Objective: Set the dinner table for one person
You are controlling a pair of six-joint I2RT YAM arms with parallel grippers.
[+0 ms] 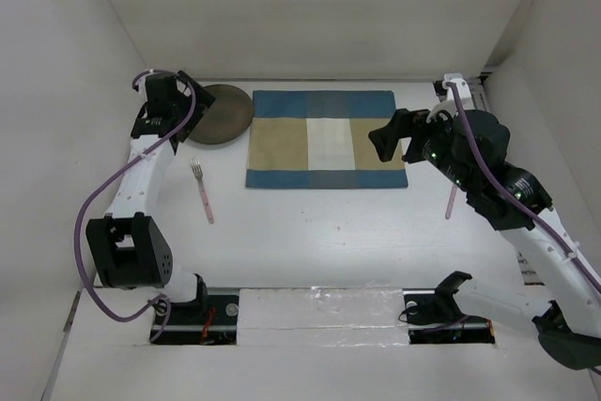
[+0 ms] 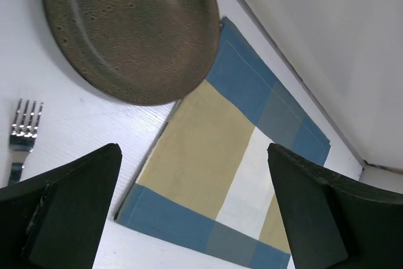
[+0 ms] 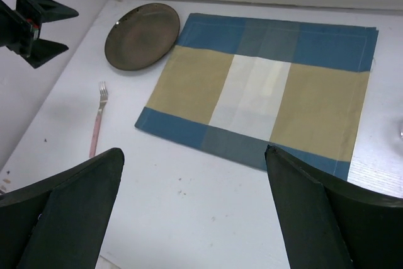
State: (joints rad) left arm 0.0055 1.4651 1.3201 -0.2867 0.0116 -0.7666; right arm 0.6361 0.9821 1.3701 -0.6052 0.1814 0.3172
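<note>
Dinner table (image 1: 310, 232) lies below both grippers, clear of the jaws. Left gripper (image 2: 192, 148) jaws spread wide, empty, beside plate (image 2: 132, 29). Right gripper (image 3: 192, 150) jaws spread wide, empty, over placemat (image 3: 258, 86) edge.

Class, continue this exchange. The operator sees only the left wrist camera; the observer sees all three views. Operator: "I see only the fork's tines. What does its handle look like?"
Observer: The fork has a pink handle.
Operator: Is any cutlery on the placemat's other side?
Observer: Yes. A pink-handled utensil lies on the dinner table, right of the placemat. The right arm covers its upper end.
Operator: Where is the right gripper?
Observer: The right gripper hangs open near the placemat's right end.
</note>
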